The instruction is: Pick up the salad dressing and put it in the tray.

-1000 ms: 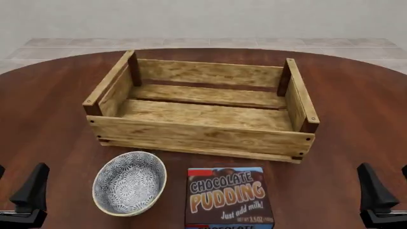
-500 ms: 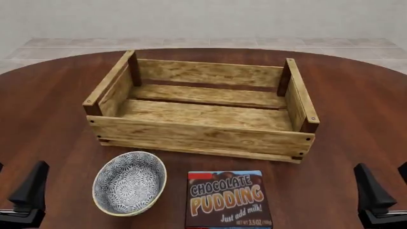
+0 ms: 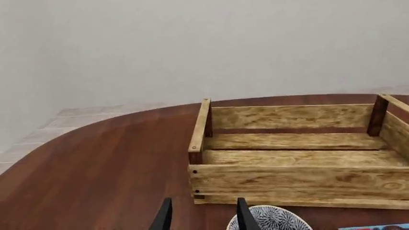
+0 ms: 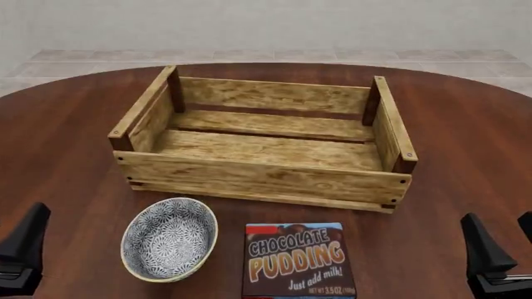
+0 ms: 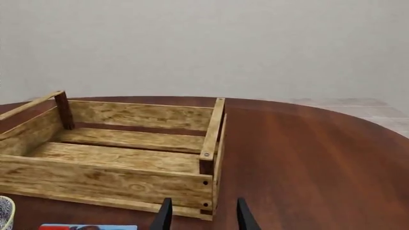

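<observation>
Nowhere in my three views does the salad dressing bottle show; I cannot tell where it stands. Centre of the round dark-wood tabletop (image 4: 66,149): the tray (image 4: 258,177), a light slatted crate with dark brown corner posts, its floor bare wood. Just beside its near wall, toward me, sits a blue-white patterned bowl (image 4: 169,238), upright; beside that bowl, to its right, a chocolate pudding box (image 4: 298,258) lies flat, label up. Bowl and box are apart from each other and from the crate. My left gripper (image 3: 203,215) hangs low at the near left edge, fingers parted, nothing between them. My right gripper (image 5: 203,215) is at the near right edge, fingers likewise apart and holding nothing, facing the crate's right end.
</observation>
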Robot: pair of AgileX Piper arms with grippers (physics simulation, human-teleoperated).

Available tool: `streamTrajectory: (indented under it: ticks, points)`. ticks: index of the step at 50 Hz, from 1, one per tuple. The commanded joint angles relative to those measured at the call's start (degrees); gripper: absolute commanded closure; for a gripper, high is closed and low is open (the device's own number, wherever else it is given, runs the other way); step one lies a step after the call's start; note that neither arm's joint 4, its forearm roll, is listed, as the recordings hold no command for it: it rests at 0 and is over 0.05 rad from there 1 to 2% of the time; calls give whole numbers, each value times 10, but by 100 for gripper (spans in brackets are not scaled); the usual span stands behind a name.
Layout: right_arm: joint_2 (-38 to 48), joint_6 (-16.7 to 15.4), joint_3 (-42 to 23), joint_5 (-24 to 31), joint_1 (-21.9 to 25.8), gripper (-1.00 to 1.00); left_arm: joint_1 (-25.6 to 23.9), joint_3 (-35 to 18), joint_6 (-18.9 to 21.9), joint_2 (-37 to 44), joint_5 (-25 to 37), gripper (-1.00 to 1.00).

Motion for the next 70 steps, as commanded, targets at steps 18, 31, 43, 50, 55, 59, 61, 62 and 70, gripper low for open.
streamTrajectory:
  ticks: [18,31,43,50,55,59,61,62,70]
  points:
    - [2,-4,0,-1,11,-100,91,-131,-35,65,96,-100]
    - [-7,4,-3,7,16,-100,144,-180,-35,51,166,-100]
    - [-9,7,-2,7,16,-100,191,-204,-37,41,212,-100]
    - [-9,7,-3,7,14,-100,205,-218,-27,36,234,-100]
    - [-8,8,-2,6,13,-100,210,-226,-21,37,250,-100]
    - [-8,7,-2,7,14,-100,219,-224,-16,41,248,-100]
    - [-7,7,-4,8,13,-100,221,-218,-17,46,248,-100]
    - [-7,7,-4,8,13,-100,221,-218,-17,46,248,-100]
    - [-4,10,-2,7,9,-100,240,-209,2,33,261,-100]
